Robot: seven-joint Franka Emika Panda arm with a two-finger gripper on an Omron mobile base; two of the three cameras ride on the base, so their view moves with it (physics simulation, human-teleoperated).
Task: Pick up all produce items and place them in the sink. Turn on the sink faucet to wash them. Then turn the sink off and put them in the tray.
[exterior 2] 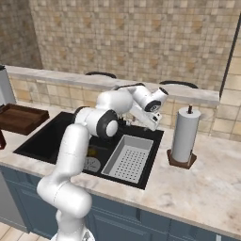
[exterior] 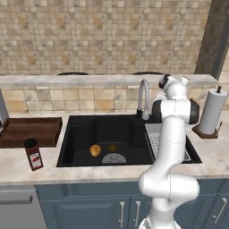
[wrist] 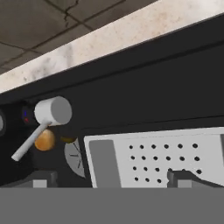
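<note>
Nearest the cameras, blue-grey cabinet doors [exterior: 89,210] run under a pale marble counter [exterior: 18,167]. On that counter, left of the basin, a jar [exterior: 33,154] with a red label and dark lid stands upright near the front edge. Just behind it lies the dark brown wooden tray [exterior: 29,131], with nothing on it. Set into the counter is the black sink [exterior: 80,134]; on its floor the orange-yellow fruit [exterior: 95,150] sits just left of the grey drain [exterior: 113,158], and the smaller olive-brown fruit [exterior: 112,147] lies close beside it, a little further back. A grey perforated rack [exterior 2: 128,162] fills the right end of the basin. Behind the sink rises the curved grey faucet [exterior: 143,96]. The white arm reaches over the rack's back edge, its gripper [wrist: 111,178] wide apart and holding nothing, pointing down at the rack and the faucet's lever [wrist: 41,124]. To the right, a paper towel roll [exterior: 212,112] stands on a wooden base. Furthest back, a raised ledge [exterior: 67,80] meets a tan tiled wall [exterior: 103,36].
</note>
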